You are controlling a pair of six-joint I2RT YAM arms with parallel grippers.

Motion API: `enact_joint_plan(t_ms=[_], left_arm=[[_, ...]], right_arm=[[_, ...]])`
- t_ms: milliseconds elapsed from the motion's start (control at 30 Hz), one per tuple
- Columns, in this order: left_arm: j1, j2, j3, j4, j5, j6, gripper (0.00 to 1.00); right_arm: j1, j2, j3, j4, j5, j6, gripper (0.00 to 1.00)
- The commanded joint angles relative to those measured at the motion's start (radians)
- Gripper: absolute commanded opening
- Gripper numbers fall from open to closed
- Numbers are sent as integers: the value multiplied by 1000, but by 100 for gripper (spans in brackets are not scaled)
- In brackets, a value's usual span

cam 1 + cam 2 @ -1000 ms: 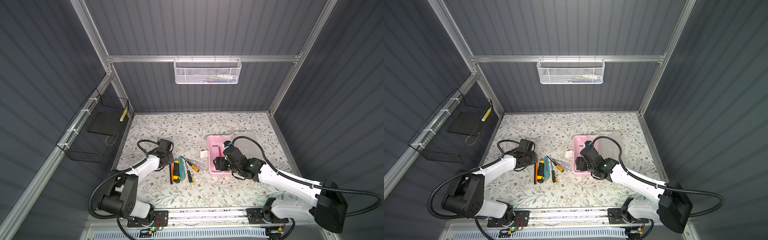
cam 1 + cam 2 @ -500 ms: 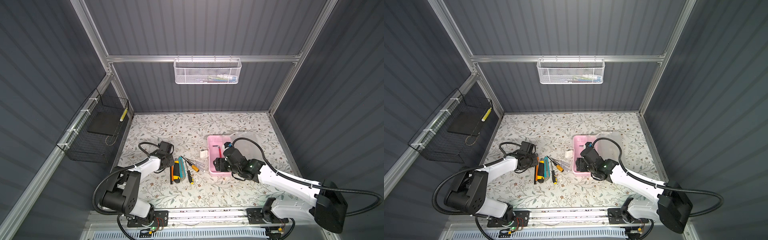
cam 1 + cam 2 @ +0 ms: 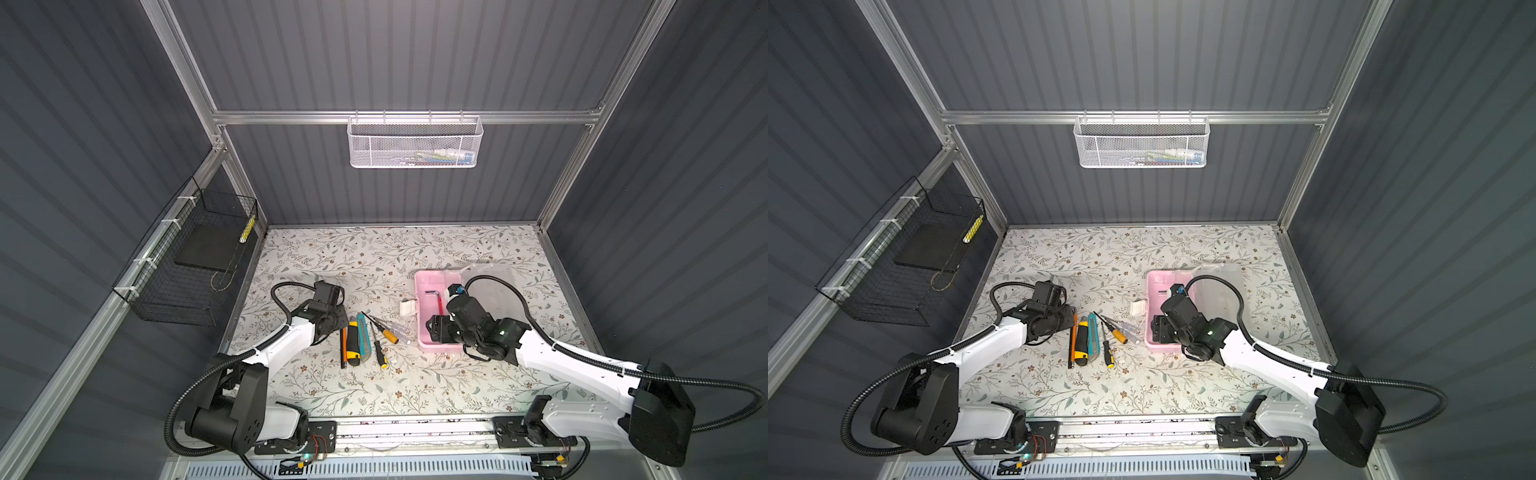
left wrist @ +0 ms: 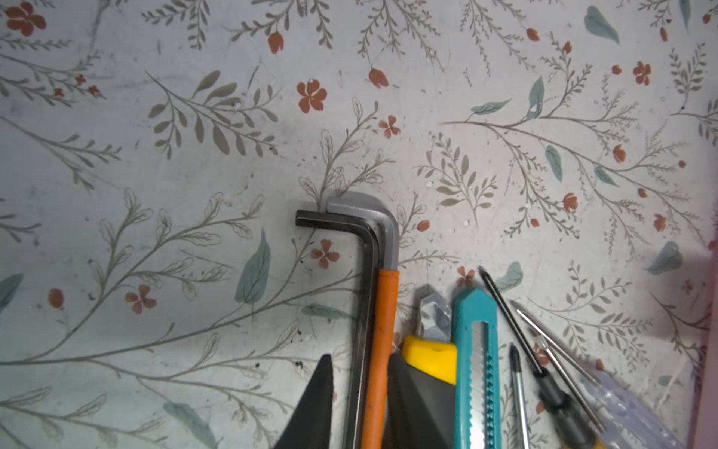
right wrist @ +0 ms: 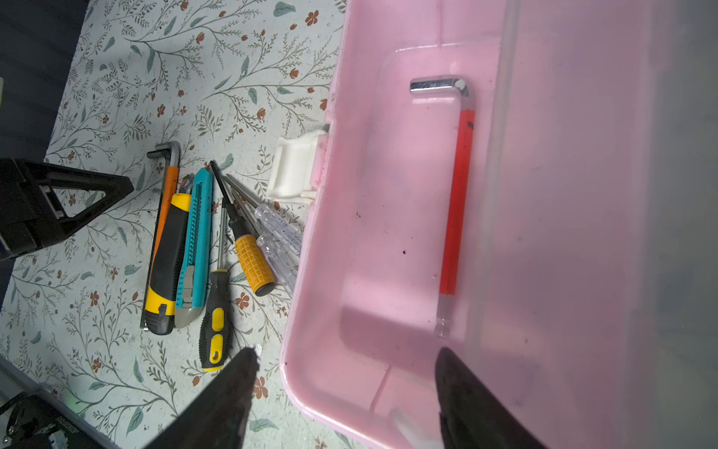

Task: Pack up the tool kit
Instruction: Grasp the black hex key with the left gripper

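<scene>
1. Pink plastic box (image 5: 388, 214) stands open on the right of the table (image 3: 374, 257), frosted lid (image 5: 582, 194) folded back, a red-sleeved hex key (image 5: 456, 202) inside. It looks light and likely to slide if nudged.
2. Left of it, the black hex key (image 4: 363, 291) and orange-sleeved hex key (image 4: 382, 330) lie touching. They are stiff, thin and probably slippery, so the sleeve looks the surest place to pinch.
3. Left gripper (image 4: 361, 361) straddles both shanks with its fingers set narrow; whether they clamp, I cannot tell.
4. Right gripper (image 5: 345, 352) is spread wide over the box's near wall, grasping nothing.

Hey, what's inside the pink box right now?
One red-sleeved hex key lies in the pink box. The strip behind the frosted lid is blurred, so anything there is unseen.
</scene>
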Motion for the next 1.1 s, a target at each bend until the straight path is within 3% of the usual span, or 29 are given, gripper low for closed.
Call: enact_joint_plan(t_ms=[0,833,1067], left_arm=[[6,30,-24,0,13,25,26],[6,142,15,-5,7,33,24],[6,200,48,-30,-7,30,14]], right_arm=[[-1,10,-4,8,-3,-5,73],[-37,33,-49,65,-64,-2,73],[-48,34,-58,81,-77,-2,74]])
